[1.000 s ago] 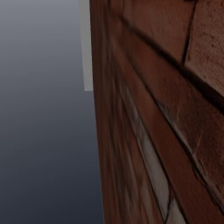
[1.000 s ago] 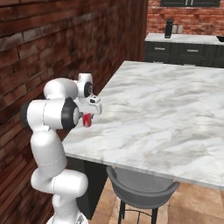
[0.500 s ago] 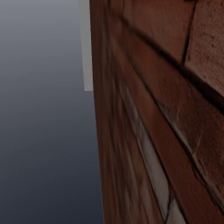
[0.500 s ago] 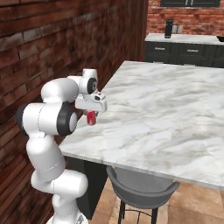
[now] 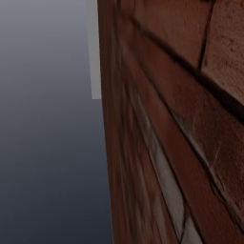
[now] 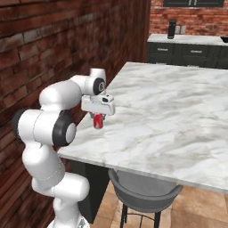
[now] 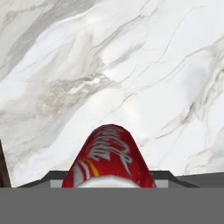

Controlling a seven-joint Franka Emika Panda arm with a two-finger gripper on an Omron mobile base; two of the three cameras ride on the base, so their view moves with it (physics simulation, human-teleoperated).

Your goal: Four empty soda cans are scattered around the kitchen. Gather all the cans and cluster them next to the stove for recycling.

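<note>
Overhead, soda can (image 6: 98, 120) above marble counter (image 6: 178, 107)

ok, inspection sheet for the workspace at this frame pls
Surface: white marble counter, bare where seen; grey veining under the hand.
Job's things: one red soda can held above the counter's near left corner; the hand view shows it between the fingers. Stove: nothing seen.
Clutter: a dark cylinder stands on the far counter.
Grippers: gripper shut on the can, pointing down.
Cables: nothing seen.
Surroundings: brick wall on the left, close to the left base camera; dark cabinets at the back; grey stool under the counter's near edge.
</note>
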